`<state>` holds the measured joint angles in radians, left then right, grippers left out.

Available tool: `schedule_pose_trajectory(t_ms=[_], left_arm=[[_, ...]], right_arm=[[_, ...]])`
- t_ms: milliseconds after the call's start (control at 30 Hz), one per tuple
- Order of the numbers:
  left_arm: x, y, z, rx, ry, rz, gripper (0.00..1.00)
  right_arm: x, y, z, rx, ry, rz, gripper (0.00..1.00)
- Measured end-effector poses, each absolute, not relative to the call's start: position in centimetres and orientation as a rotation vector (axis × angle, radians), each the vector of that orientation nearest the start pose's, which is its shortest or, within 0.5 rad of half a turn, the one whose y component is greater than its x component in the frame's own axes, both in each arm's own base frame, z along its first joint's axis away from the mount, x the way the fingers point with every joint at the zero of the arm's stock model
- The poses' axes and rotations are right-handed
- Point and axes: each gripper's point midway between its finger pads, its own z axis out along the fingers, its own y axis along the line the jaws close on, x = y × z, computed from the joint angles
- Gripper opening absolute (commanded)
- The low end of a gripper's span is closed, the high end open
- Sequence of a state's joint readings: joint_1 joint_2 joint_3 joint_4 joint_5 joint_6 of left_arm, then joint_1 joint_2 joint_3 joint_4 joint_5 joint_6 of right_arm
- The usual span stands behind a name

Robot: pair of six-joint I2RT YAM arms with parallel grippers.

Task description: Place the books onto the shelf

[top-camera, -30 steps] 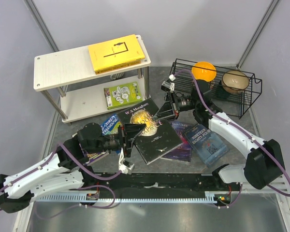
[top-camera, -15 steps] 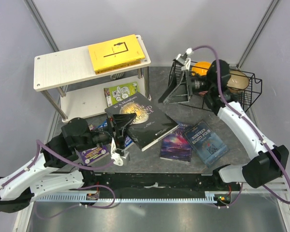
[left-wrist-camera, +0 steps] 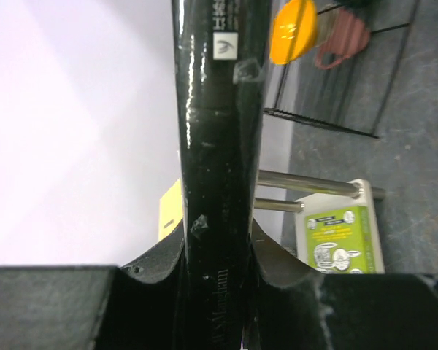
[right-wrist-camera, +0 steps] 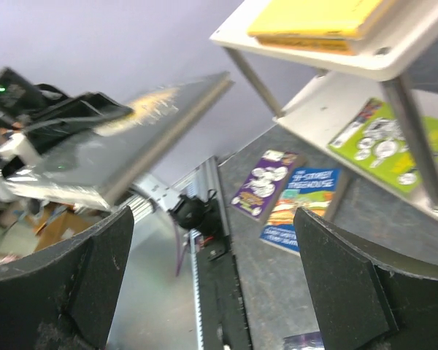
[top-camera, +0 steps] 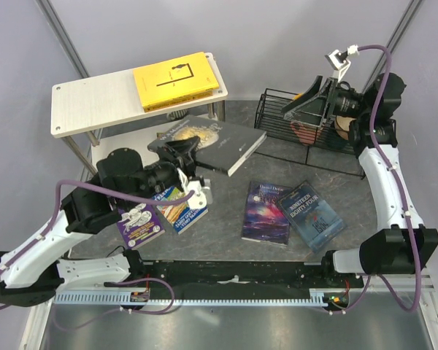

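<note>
Black-and-gold glossy paperback (top-camera: 217, 138) sits spine-deep between the left jaws. It is off the grey tabletop (top-camera: 226, 200), over the front right corner of the pale wood-grain two-tier shelf (top-camera: 95, 102). On the left wrist view I see the spine (left-wrist-camera: 215, 146) edge-on, a finger (left-wrist-camera: 157, 259) pressed to each cover. Left jaws: narrowly apart, clamped on that paperback. Right jaws: spread wide, holding nothing, raised above the black wire rack (top-camera: 274, 120) at the tabletop's far right corner.

Change over the last second: the paperback was held up in the air over mid-tabletop with both arms at it and the right jaws nearly shut at its far corner. Now the left arm (top-camera: 73, 219) alone carries it shelfward, and the right arm (top-camera: 387, 182) has pulled back.

Yellow book (top-camera: 177, 79) is unchanged on the top board. Lime-green cartoon book (right-wrist-camera: 387, 142) is on the lower board. Dark galaxy book (top-camera: 266, 213) and blue book (top-camera: 314, 215) lie flat toward the near edge.
</note>
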<state>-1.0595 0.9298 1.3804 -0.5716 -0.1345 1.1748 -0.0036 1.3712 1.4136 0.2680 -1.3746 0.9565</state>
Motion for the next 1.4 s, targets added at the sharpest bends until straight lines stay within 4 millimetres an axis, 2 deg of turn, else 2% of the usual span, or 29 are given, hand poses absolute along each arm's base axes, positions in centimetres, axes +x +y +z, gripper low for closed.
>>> schedule_pose_trajectory(t_ms=[233,367,533,633,800,933,1067,1167,1200,1267,1300,1367,1400], left_arm=[[23.0,-22.4,50.2,1.334,0.901,0.313,0.02],[27.4,-20.9,52.3,1.242,0.993,0.424,0.02],[32.9,-18.5,50.6,1.195,1.122,0.557,0.02],[36.2,-18.3,49.1,1.191,1.177,0.608,0.01],[39.1,-17.5,47.2,1.209,1.229,0.664,0.01],[40.5,-16.3,46.7,1.206,1.254,0.704,0.02],[42.2,-14.9,46.3,1.187,1.275,0.747,0.04],[43.3,-14.5,45.8,1.181,1.288,0.765,0.14],[43.7,-14.5,45.5,1.182,1.293,0.769,0.23],[44.3,-14.6,44.9,1.190,1.302,0.772,0.29],[44.5,-14.7,44.7,1.193,1.303,0.774,0.35],[44.8,-14.9,44.6,1.191,1.298,0.777,0.39],[44.8,-14.9,44.6,1.188,1.297,0.777,0.46]], right_arm=[[31.0,15.1,43.3,-0.534,1.636,1.385,0.98],[32.9,14.2,43.5,-0.507,1.655,1.122,0.98],[32.8,13.3,43.0,-0.519,1.672,0.952,0.98],[32.9,13.0,42.3,-0.518,1.693,0.916,0.98],[33.2,12.7,40.3,-0.504,1.740,0.906,0.98],[33.1,12.6,38.8,-0.488,1.782,0.920,0.98],[33.1,12.6,38.3,-0.485,1.794,0.924,0.98],[33.0,12.6,37.9,-0.482,1.801,0.928,0.98],[32.9,12.6,37.7,-0.480,1.804,0.930,0.98],[32.8,12.6,37.5,-0.478,1.809,0.932,0.98],[32.7,12.7,37.4,-0.478,1.811,0.933,0.98],[32.6,12.7,37.3,-0.480,1.812,0.932,0.98],[32.6,12.7,37.3,-0.480,1.812,0.932,0.98]])
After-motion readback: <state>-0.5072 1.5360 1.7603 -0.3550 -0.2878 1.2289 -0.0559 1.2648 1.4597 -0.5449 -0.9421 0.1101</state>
